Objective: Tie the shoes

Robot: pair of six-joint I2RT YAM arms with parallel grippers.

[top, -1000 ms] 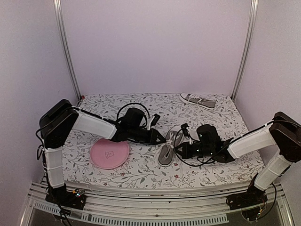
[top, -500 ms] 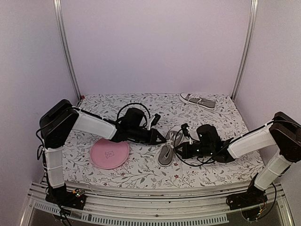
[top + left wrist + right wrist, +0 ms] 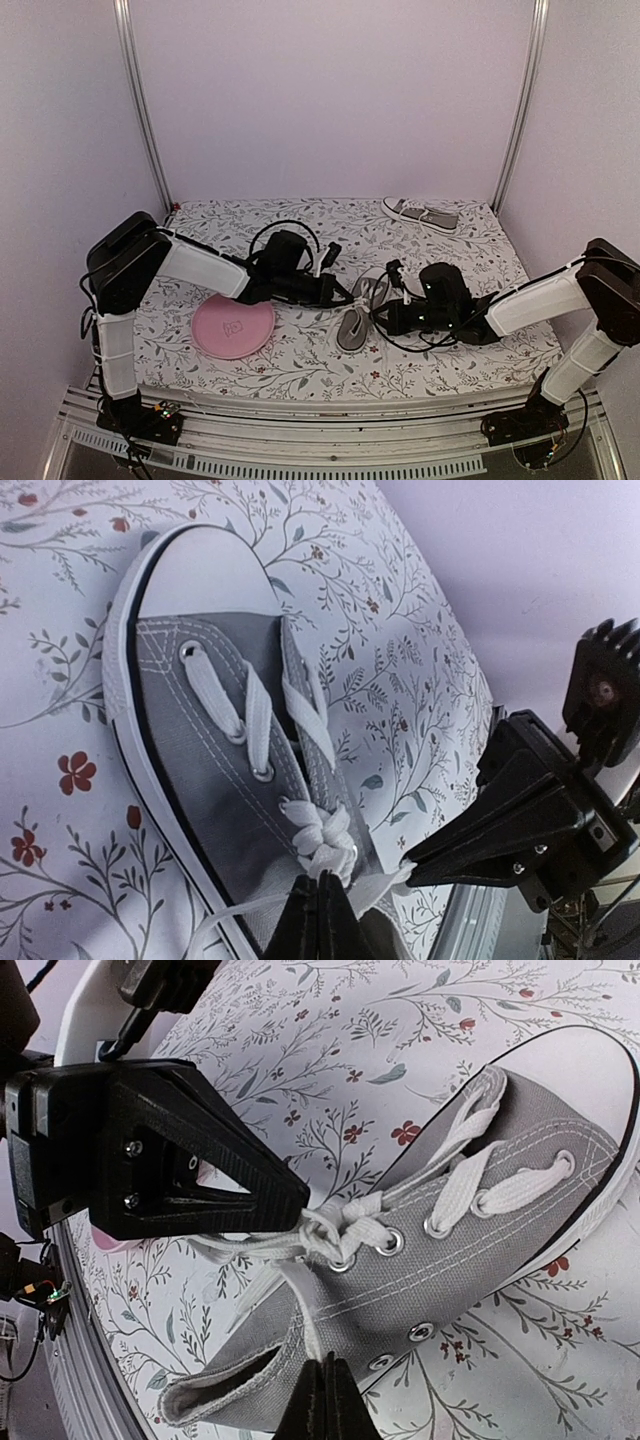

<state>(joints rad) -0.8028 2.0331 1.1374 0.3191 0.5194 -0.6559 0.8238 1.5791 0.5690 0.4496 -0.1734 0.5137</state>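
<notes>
Sneaker (image 3: pixel 352 325) lies mid-table between the two arms. Left gripper (image 3: pixel 318 890) is pinched tight at the lace knot (image 3: pixel 322 835). Right gripper (image 3: pixel 325 1372) is clenched against the grey side, a white lace end caught in its tips. Pink plate (image 3: pixel 233 326) sits beside the left arm. Other shoe (image 3: pixel 422 215) lies far back on the right.

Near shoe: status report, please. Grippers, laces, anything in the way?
Left gripper and right gripper shut, tips at the lace knot; right one pinching a lace end. Near shoe laced, knot present, no bow. Pink plate alongside, not obstructing.
</notes>
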